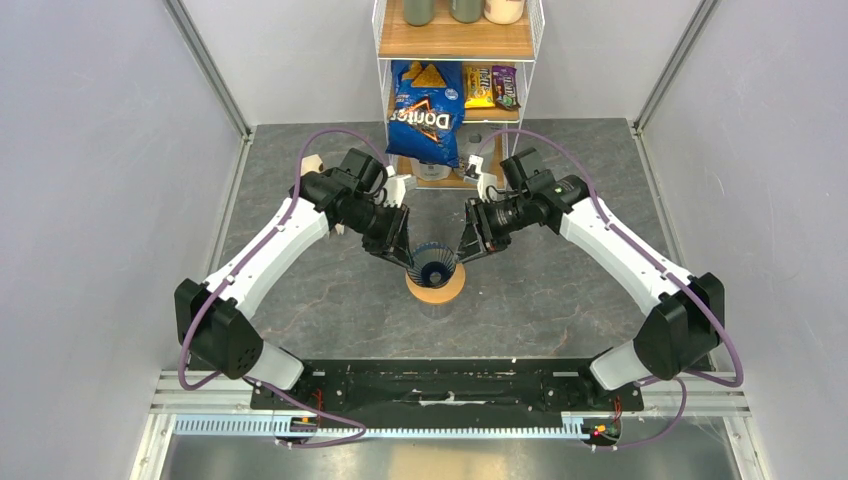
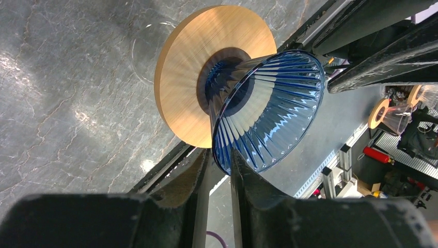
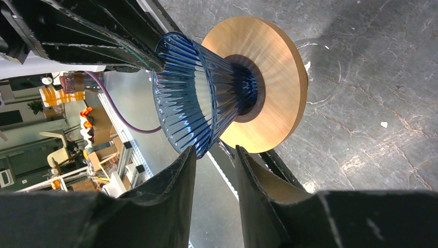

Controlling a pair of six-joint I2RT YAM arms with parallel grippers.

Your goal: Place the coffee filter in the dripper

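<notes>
The dripper (image 1: 433, 266), a dark blue ribbed cone, sits upright in a tan wooden ring (image 1: 436, 292) on a clear glass vessel at the table's middle. It also shows in the left wrist view (image 2: 274, 113) and the right wrist view (image 3: 191, 98). My left gripper (image 1: 405, 258) (image 2: 219, 157) is closing on the cone's rim from the left, with one finger inside and one outside. My right gripper (image 1: 462, 252) (image 3: 214, 152) is at the rim's right side, its jaws apart and straddling the rim edge. The white coffee filter is out of view.
A wire shelf at the back holds a Doritos bag (image 1: 425, 115) and candy packs (image 1: 490, 88). The glass vessel's wall (image 3: 320, 72) shows under the ring. The arms' black base rail (image 1: 450, 385) runs along the near edge. Grey walls close both sides.
</notes>
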